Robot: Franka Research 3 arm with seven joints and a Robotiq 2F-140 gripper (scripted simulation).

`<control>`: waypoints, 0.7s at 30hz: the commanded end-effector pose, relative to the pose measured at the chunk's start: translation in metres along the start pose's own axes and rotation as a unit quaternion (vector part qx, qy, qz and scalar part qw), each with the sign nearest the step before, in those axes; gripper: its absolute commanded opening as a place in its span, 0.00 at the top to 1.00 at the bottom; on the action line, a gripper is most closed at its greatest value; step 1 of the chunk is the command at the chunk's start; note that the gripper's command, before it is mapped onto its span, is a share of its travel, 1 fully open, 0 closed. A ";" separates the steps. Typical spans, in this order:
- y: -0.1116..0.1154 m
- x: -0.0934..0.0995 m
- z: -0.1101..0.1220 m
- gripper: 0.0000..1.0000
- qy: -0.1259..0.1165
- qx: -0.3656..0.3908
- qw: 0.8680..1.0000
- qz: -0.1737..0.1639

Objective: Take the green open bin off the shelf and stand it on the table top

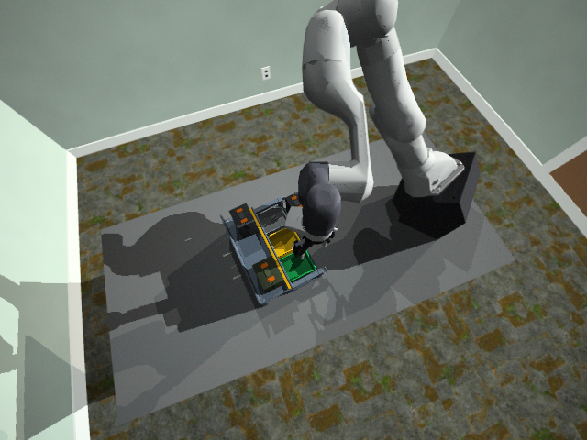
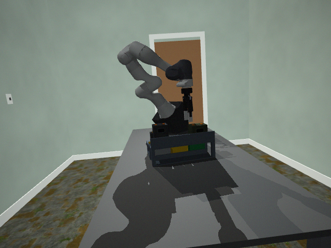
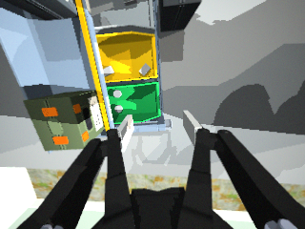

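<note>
On the gray tabletop [image 1: 165, 374] [image 2: 197, 221] sits one blue-gray shelf rack [image 1: 241, 258] [image 2: 183, 138], with three open bins lined up side by side in its front row. So that's one green open bin [image 1: 297, 266] [image 2: 197, 146] [image 3: 138, 102] at one end, one yellow open bin [image 1: 282, 240] [image 2: 179, 149] [image 3: 129, 50] in the middle, and one gray, see-through-looking bin [image 1: 271, 216] [image 3: 124, 14] on the far side of the yellow one. The green bin is in its slot on the rack, right next to the yellow one, and the wrist view shows two small pale round parts inside it. Yellow has two loose gray parts in it, by my count.

Up top there's one yellow bar [image 1: 270, 248] [image 3: 91, 57] running the length of the rack, plus an olive case with orange patches [image 1: 269, 273] [image 2: 198, 128] [image 3: 62, 119] near the green end and a darker case [image 1: 240, 219] [image 2: 160, 129] near the other end.

As for the single arm, its end effector [image 1: 303, 247] [image 2: 188, 119] [image 3: 157, 119] points down above the rack, two fingers spread partway with nothing pinched between them. It's near the green bin but held above it, not gripping it.
</note>
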State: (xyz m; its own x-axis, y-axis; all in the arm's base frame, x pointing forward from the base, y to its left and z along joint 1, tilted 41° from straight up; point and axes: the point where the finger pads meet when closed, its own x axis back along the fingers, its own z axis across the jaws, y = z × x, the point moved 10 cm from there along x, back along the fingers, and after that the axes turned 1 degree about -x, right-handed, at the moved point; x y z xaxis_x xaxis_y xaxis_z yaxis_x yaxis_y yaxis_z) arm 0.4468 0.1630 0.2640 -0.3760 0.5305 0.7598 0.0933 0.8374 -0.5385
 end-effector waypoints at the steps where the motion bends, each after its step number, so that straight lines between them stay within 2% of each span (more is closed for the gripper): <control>1: 0.000 0.002 0.000 0.43 0.000 -0.004 1.000 0.001; 21: -0.001 0.007 0.000 0.43 -0.001 -0.006 1.000 0.000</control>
State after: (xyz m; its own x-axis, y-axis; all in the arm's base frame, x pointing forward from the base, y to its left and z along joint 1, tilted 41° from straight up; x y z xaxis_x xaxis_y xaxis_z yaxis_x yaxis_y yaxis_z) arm 0.4443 0.1658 0.2695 -0.3776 0.5294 0.7597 0.1040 0.8395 -0.5333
